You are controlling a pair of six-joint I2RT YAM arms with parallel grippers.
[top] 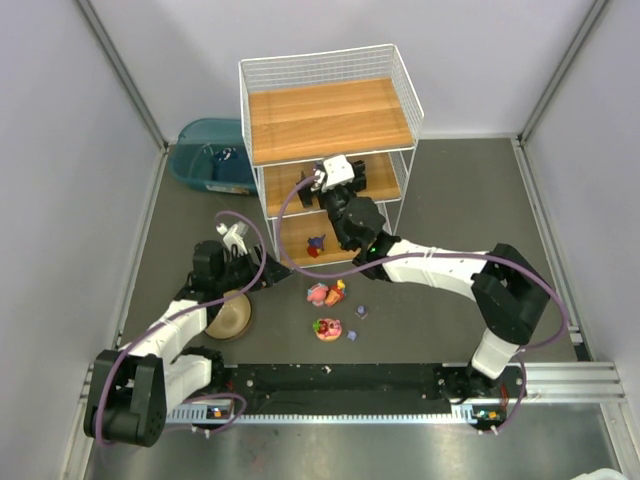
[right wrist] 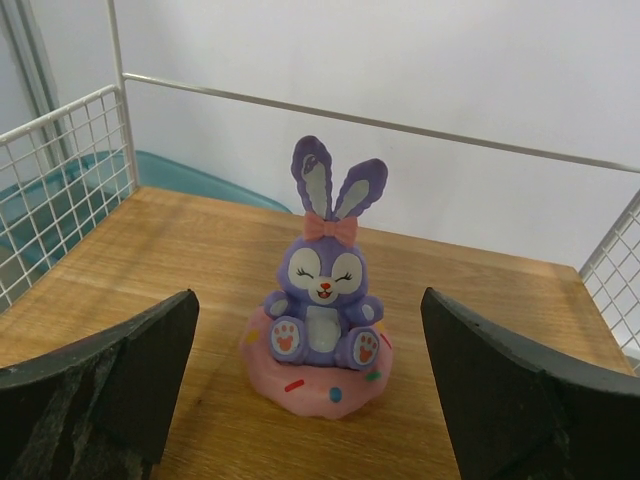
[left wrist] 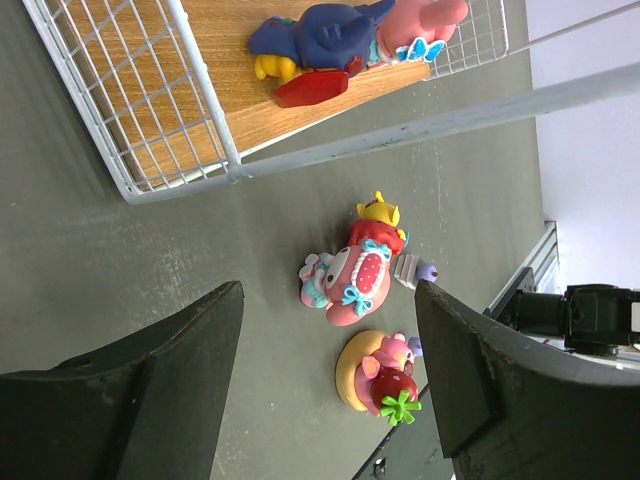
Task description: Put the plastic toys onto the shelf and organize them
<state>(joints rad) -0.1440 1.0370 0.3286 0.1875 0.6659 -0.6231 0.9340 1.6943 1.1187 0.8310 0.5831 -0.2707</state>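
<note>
One bunny sits on the shelf's middle board. The right gripper is wide around it, so release looks done. Next: back out straight — left gripper, also wide, hangs above floor toys.

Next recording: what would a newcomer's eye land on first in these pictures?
The purple-eared bunny on its pink base stands upright on a board of the shelf, between the open fingers of the right end effector, touching neither. That white wire shelf dominates the back of the table, and loose colourful toys lie in front of it.
</note>
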